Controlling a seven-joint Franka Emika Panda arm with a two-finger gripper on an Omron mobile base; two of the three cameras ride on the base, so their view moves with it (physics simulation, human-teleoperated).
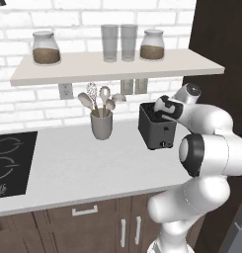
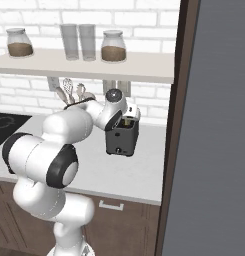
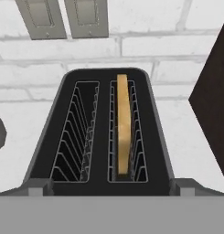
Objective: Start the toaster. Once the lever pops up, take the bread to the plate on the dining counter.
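A white table [image 1: 83, 173] runs along a white brick wall [image 1: 23, 106], with the robot's arm reaching over its right end, close to a tall dark panel [image 2: 171, 125] that closes off that side. To the left the worktop lies bare as far as a black hob [image 1: 9, 163] at the far left edge, leaving broad open room between hob and toaster. A long pale shelf [image 1: 117, 66] hangs above, carrying two brown-filled jars [image 1: 46, 48] at its ends and two clear glasses [image 1: 119, 42] side by side between them.

The toaster [image 1: 157, 129], a small black box, stands near the back of the table toward the wall, well apart from the front edge and just short of the dark panel. A grey utensil cup [image 1: 101, 124] holding spoons and a whisk stands to its left, with a gap of bare table between them.

The gripper [image 1: 161, 109] hovers directly over the toaster's top, its jaws spread wide and holding nothing; in the hand view the finger tips [image 3: 38, 186] stand outside the toaster's two long sides.

The bread [image 3: 123, 125], a tan slice, stands on edge in the right-hand slot as the hand view shows it, its top edge near the slot's mouth. The other slot shows bare wire guides. Two grey wall outlets [image 3: 63, 17] sit on the brick behind.
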